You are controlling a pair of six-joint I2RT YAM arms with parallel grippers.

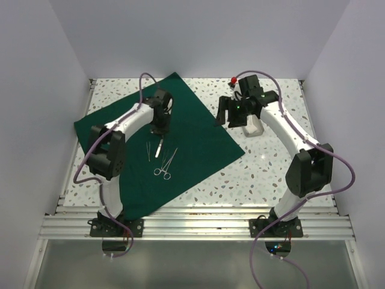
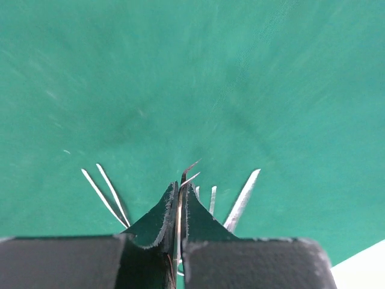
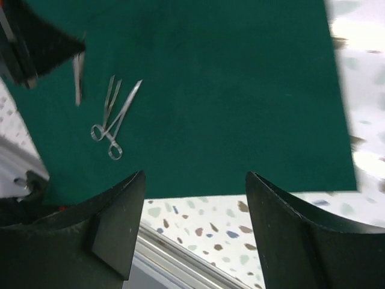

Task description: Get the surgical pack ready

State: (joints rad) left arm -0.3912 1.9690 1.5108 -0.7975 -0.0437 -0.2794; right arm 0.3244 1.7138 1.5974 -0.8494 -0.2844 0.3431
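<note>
Surgical pack (image 1: 198, 135): dark green cloth spread flat, cornerwise, left of centre on the speckled table (image 1: 271, 162); ring-handled forceps (image 1: 163, 168) and tweezers (image 1: 148, 152) lie on it. Left gripper (image 2: 181, 191) clamped on a thin curved steel instrument (image 2: 189, 171). Right gripper (image 3: 195, 180) wide open, empty

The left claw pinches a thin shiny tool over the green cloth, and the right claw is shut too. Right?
No: the right gripper is open, fingers wide apart, as the right wrist view shows. The left gripper does pinch a thin tool over the green cloth.
</note>
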